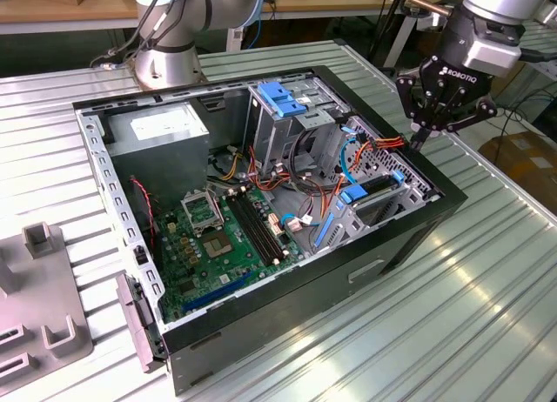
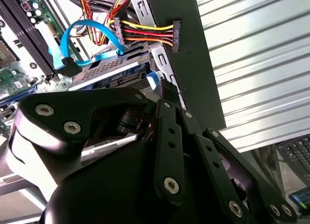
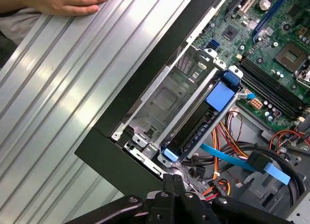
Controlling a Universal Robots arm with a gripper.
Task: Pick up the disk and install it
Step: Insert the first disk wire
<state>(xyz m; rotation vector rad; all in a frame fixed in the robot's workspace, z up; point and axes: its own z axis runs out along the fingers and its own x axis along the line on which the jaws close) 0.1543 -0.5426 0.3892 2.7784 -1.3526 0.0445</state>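
The disk [image 3: 193,129] is judged already seated in its bay just below the claw [image 3: 172,179], which is closed on nothing; clearance from the blue cable [image 3: 227,155] is called for.

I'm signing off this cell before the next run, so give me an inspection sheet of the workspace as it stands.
Surface: ribbed metal table, carrying the open computer case.
Job's things: disk in its light-blue bracket sits in the drive cage at the case's corner.
Clutter: grey moulded fixture on the table at the exterior view's left.
Grippers: gripper shut, holding nothing, above the case edge beside the drive cage.
Cables: blue data cable and red-yellow-black power cable lie loose by the cage.
Surroundings: a person's hand rests on the table; cardboard box at the exterior view's right.
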